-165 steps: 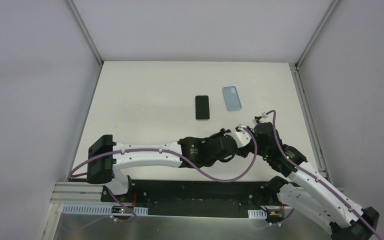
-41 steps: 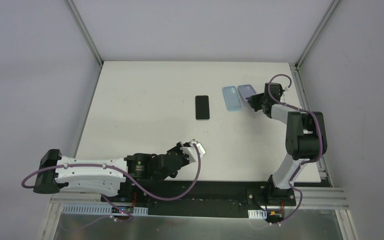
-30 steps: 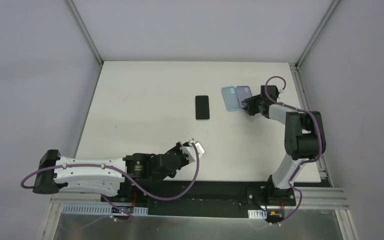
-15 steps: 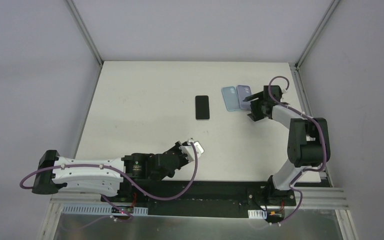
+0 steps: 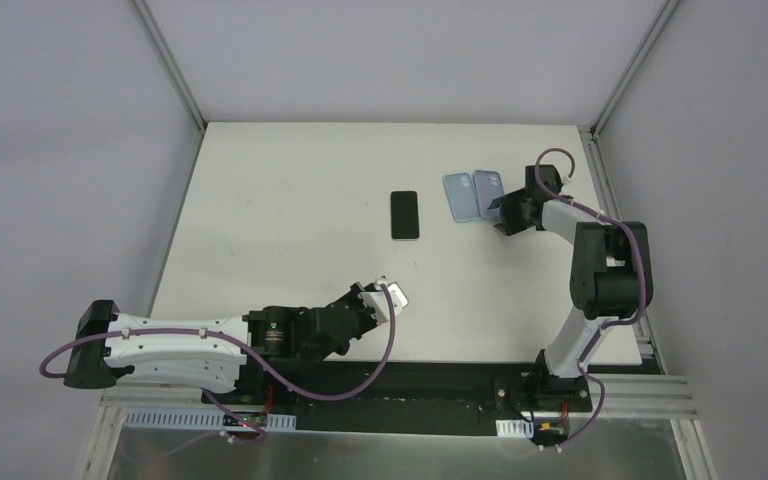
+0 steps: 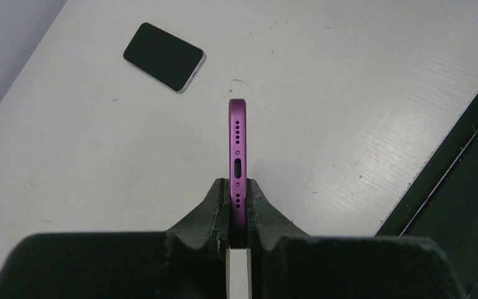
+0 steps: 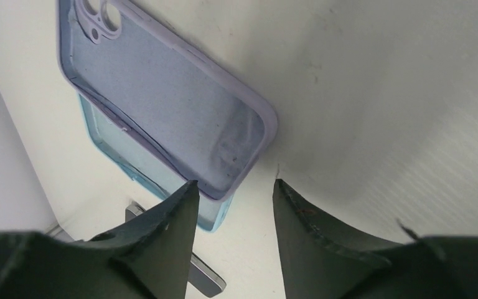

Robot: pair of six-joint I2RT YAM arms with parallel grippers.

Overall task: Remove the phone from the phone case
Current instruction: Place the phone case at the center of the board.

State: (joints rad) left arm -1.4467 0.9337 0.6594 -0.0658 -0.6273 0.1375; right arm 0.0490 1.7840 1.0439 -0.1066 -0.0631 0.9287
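Toward two o'clock on the white table (image 5: 290, 190), as seen from overhead, the lilac case (image 5: 488, 188) lies flat with its bare inside facing up and the camera cutout at its far end. Its long edge at nine o'clock overlaps the pale blue case (image 5: 460, 197), which also lies inside up. The right gripper (image 5: 505, 212) sits at about five o'clock from the lilac case, just off its near end. Its jaws stand apart with nothing between them. In the right wrist view the dark fingertips (image 7: 183, 199) flank the case's near corner, and whether either one touches the rim cannot be told.

Down near six o'clock, close to the table's front edge, the left gripper (image 6: 238, 187) is pinched narrow on the purple phone (image 6: 238, 143). The phone is out of its case and held on edge, its bottom end with the charging port and speaker holes facing the wrist camera.

A black phone (image 5: 404, 214) lies flat, screen up, near the middle of the table. It is at nine o'clock from the pale blue case and well apart from both grippers.
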